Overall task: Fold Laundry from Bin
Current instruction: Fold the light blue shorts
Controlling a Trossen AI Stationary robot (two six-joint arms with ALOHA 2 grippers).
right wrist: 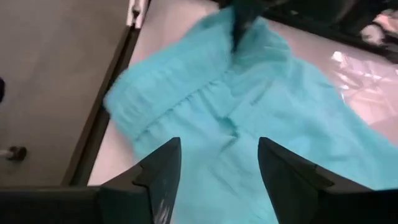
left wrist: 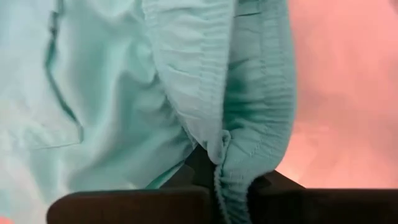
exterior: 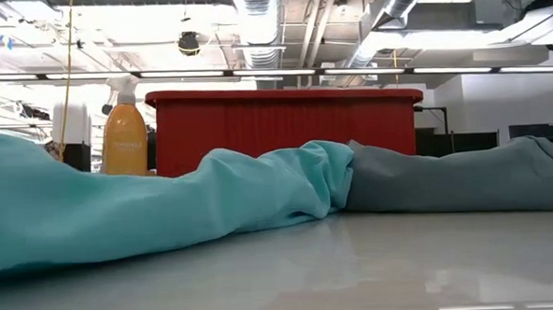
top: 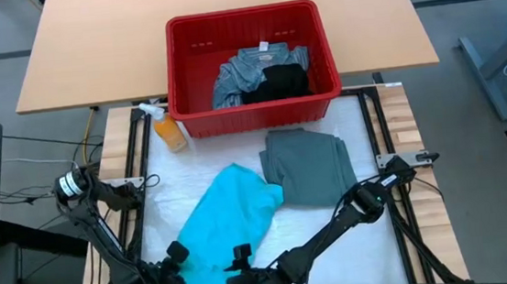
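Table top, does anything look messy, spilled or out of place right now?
Nothing spilled or damaged. The turquoise garment lies rumpled and unfolded, its near edge pinched in the left end effector. An orange spray bottle stands beside the bin, unrelated to laundry.

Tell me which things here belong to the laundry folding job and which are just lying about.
Part of the job:
- bright turquoise soft garment, pinched by the shut left gripper; open right gripper over it
- folded grey-green garment
- red slotted plastic bin holding black and mottled blue-grey garments

Lying about:
- orange spray bottle
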